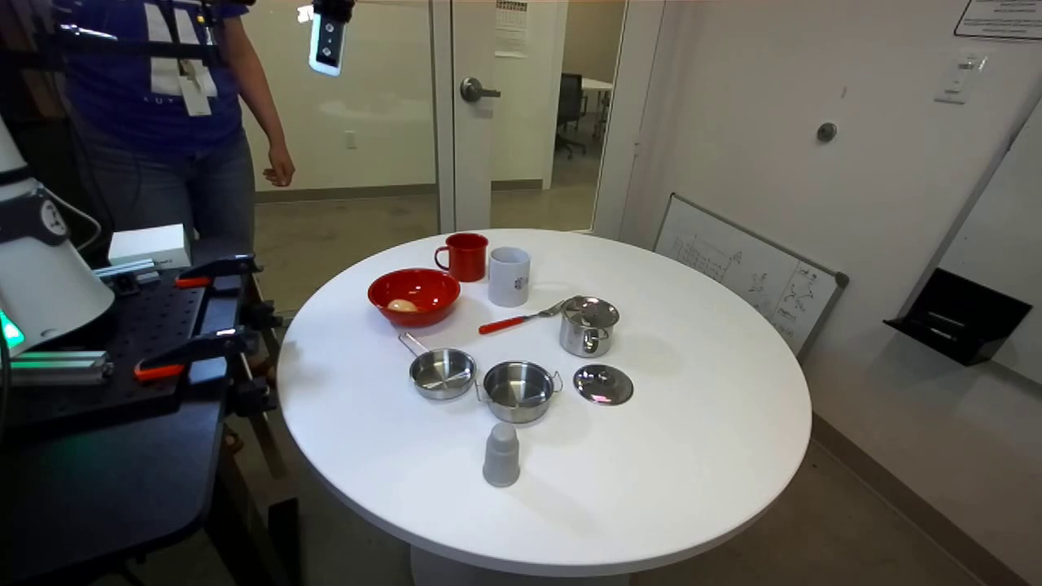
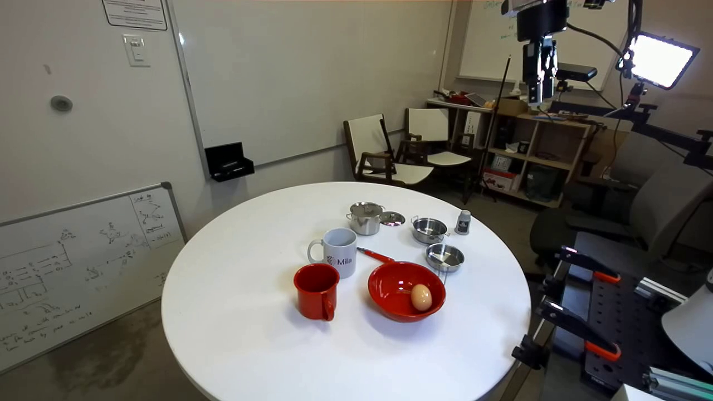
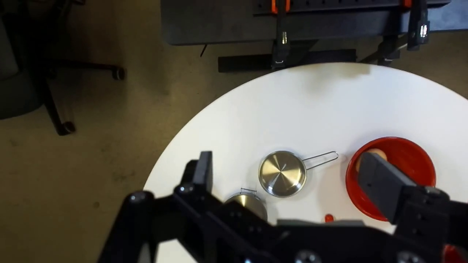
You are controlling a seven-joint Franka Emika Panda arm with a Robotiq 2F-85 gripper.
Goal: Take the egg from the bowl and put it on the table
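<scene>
The tan egg [image 1: 402, 306] [image 2: 421, 297] lies inside the wide red bowl [image 1: 437, 286] [image 2: 388, 285], against its inner wall. The bowl stands on the round white table [image 1: 692, 464] [image 2: 239, 334]. My gripper [image 1: 327, 49] [image 2: 538, 92] hangs high above the table in both exterior views, well apart from the bowl. In the wrist view its fingers [image 3: 287, 159] are wide apart with nothing between them. There, the right finger covers part of the egg [image 3: 378, 152] and of the bowl [image 3: 413, 164].
A red mug [image 2: 316, 289] and a white mug [image 2: 341, 253] stand beside the bowl. A small metal pan [image 1: 442, 374], metal pots [image 1: 521, 392] [image 1: 588, 327], a lid [image 1: 603, 384], a red-handled utensil [image 1: 505, 324] and a grey shaker [image 1: 501, 457] are nearby. A person [image 1: 163, 122] stands behind the robot bench.
</scene>
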